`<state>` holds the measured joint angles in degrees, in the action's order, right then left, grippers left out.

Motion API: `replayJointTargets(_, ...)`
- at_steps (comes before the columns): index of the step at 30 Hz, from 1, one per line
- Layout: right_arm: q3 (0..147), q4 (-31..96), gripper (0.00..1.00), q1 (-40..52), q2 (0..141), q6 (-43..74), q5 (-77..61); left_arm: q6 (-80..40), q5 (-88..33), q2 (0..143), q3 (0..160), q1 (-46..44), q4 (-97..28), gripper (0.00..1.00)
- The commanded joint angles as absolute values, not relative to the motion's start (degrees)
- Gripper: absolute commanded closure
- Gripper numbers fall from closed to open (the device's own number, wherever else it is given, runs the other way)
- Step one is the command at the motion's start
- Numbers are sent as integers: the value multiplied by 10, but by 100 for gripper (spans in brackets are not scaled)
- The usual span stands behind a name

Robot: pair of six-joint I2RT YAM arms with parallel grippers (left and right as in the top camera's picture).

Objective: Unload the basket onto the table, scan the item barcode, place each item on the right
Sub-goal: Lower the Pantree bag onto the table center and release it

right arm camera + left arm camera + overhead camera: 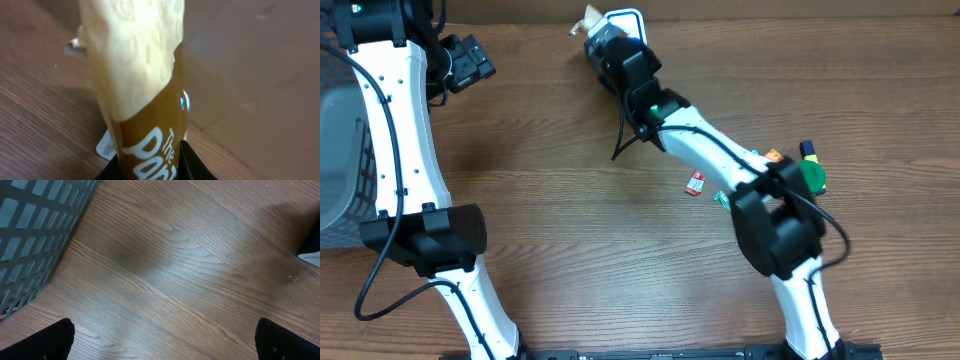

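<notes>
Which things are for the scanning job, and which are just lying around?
For the job:
- brown snack packet, clamped in the right gripper

Just lying about:
- grey mesh basket
- small red item
- green item
- left gripper, open and holding nothing

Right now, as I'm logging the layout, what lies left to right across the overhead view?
grey mesh basket → open left gripper → brown snack pouch held by the right gripper → small red packet → green item
</notes>
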<state>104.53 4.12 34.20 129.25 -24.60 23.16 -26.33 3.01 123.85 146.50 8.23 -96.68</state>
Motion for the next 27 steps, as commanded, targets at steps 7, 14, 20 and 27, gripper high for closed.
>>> replayJointTargets(7,1054,326,96,304,1099,-102,163,-253,30,1237,1463,77,-968,0)
replayJointTargets(14,1052,641,70,276,1091,-102,7,-253,30,1237,1463,77,-968,0)
replayJointTargets(20,1049,767,0,265,1094,-102,-12,-253,30,1237,1463,77,-968,0)
replayJointTargets(27,1049,777,0,264,1094,-103,-12,-253,30,1237,1463,77,-968,0)
